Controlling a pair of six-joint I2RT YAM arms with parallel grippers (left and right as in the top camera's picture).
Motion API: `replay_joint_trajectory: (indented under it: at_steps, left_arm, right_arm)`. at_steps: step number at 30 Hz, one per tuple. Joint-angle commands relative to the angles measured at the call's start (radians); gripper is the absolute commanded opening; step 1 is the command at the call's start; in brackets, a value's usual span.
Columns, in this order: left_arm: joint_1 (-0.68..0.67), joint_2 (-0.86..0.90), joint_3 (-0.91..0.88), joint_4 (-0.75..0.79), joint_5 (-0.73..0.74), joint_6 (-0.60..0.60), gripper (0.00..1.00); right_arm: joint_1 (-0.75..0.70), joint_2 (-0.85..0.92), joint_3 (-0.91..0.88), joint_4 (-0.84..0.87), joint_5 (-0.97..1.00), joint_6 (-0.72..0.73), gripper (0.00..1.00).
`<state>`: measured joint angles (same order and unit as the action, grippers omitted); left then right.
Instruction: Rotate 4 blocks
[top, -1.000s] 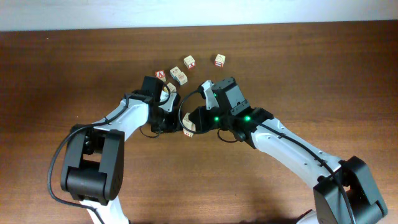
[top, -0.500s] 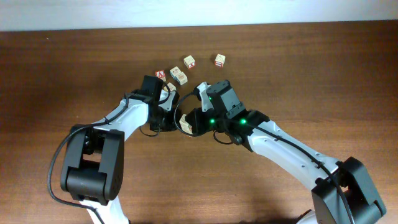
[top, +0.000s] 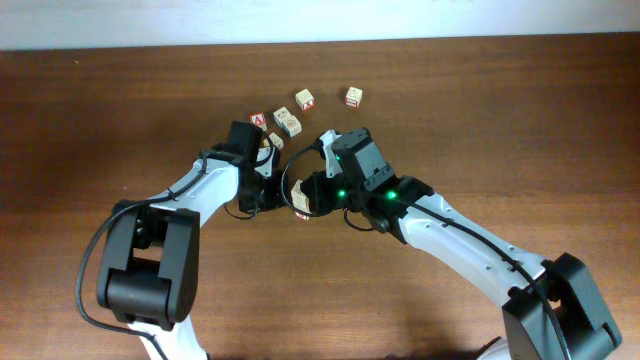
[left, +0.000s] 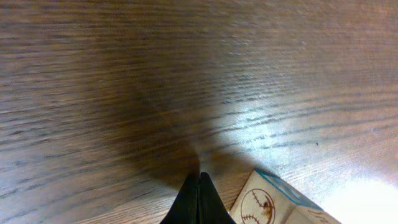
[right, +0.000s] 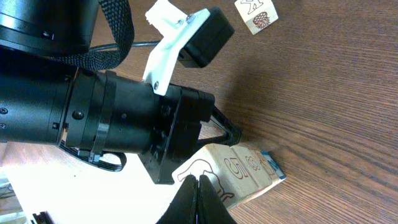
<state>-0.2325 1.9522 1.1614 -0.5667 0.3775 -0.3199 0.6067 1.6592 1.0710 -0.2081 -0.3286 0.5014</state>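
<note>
From overhead, both arms were seen brought in over the middle of the desk (top: 120, 90). The left gripper (top: 272, 188) and right gripper (top: 308, 194) were pointed at each other, with a stack of blocks sandwiched between them, probably so it could be nudged round from two sides rather than lifted. The loose blocks (top: 305, 99) were scattered further back, well apart from the action, near the red A cube (top: 257, 119). In the left wrist view, the left gripper's jaws were pressed fully together with nothing between them, tips held low over the wood. The stack's bottom block (baseball picture, blue trim) was found just beside the tips at the lower right, though actual contact couldn't be made out. In the right wrist view, the right gripper was shut tight and empty too. The stack stood upright right in front of its tips with a carved 5 facing up, and the left gripper's black body was parked on the far side. It was judged a push-to-turn job, with this stack being worked on and the others yet to be handled.
</note>
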Motion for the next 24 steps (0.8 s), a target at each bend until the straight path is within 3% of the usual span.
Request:
replay_joint_trajectory:
  at_steps: [1, 24]
  left_arm:
    - [0.038, -0.004, 0.0, -0.002, -0.08, -0.088, 0.0]
    - [0.044, -0.004, 0.0, -0.003, -0.08, -0.087, 0.0]
  right_arm:
    - [0.008, 0.03, -0.018, -0.034, 0.068, 0.005, 0.04]
    - [0.01, -0.045, 0.028, -0.047, 0.037, -0.034, 0.04]
